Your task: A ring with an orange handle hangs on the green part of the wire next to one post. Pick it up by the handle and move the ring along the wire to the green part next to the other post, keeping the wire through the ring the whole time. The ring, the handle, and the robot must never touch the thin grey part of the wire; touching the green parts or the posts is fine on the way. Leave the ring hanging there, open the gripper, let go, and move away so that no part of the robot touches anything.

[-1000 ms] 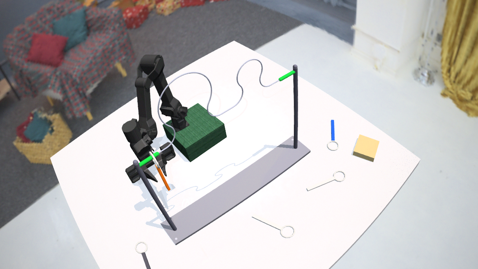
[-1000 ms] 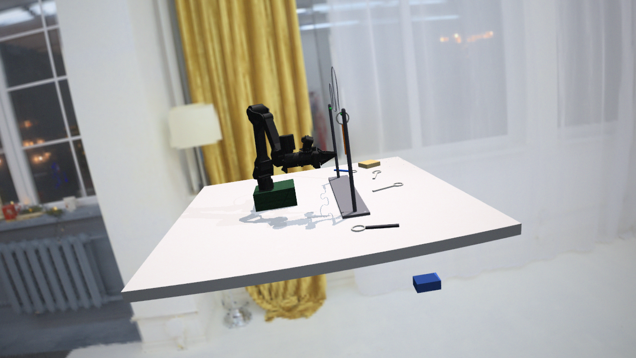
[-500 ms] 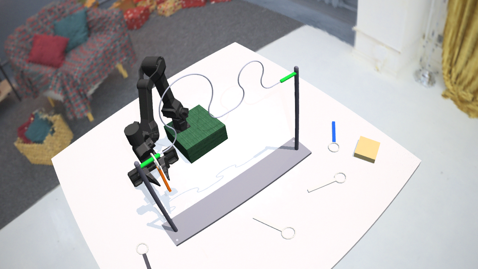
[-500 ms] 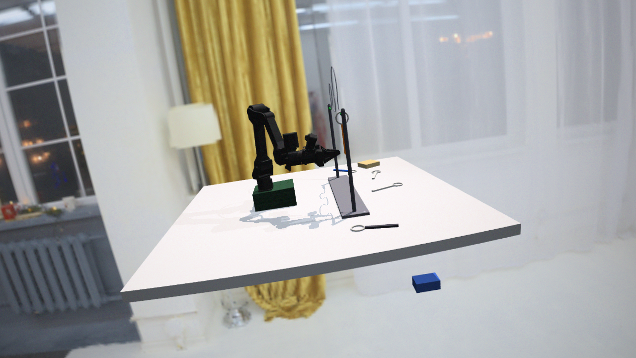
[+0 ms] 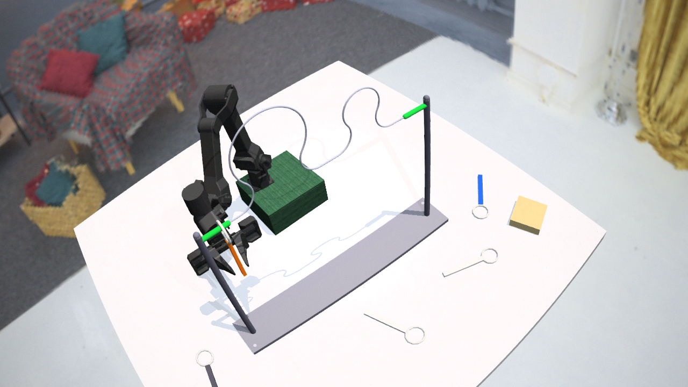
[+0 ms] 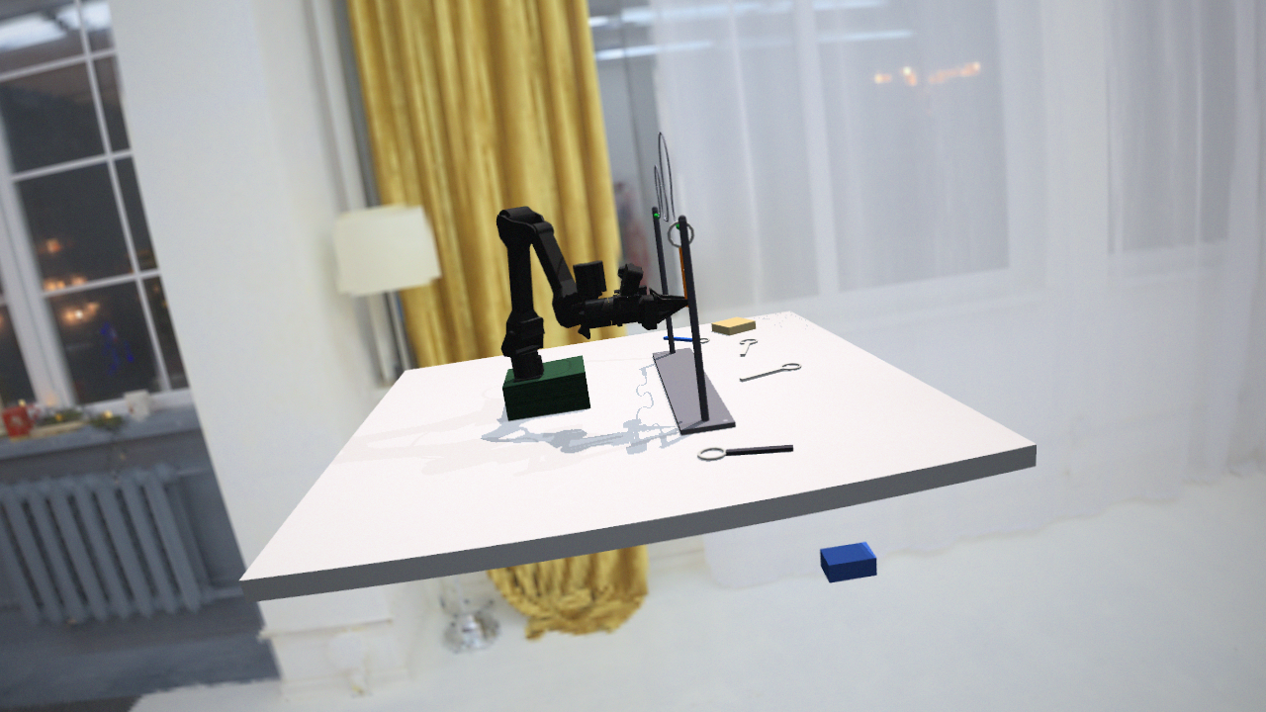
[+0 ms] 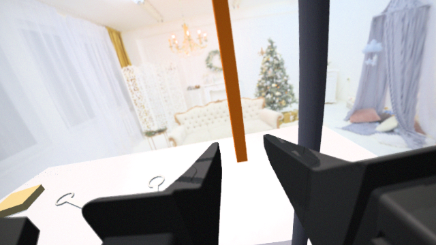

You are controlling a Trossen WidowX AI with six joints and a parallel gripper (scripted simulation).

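The pale ring (image 5: 226,234) (image 6: 669,237) hangs around the near green part (image 5: 211,232) beside the near post (image 5: 228,288) (image 6: 695,336) (image 7: 313,68). Its orange handle (image 5: 235,255) (image 6: 682,265) (image 7: 231,82) points down. My gripper (image 5: 241,270) (image 6: 683,303) (image 7: 241,143) is partly open and empty at the handle's lower end. In the wrist view the handle's end shows between the fingertips, with gaps on both sides; the post is behind the right finger. The grey wire (image 5: 306,129) curves to the far green part (image 5: 414,110) at the far post (image 5: 427,158).
The posts stand on a grey base (image 5: 336,274). The arm stands on a green block (image 5: 298,192). A yellow block (image 5: 528,214) (image 6: 733,325), a blue-handled ring (image 5: 480,190) and several other loose rings lie on the table. A blue block (image 6: 848,562) shows below the table edge.
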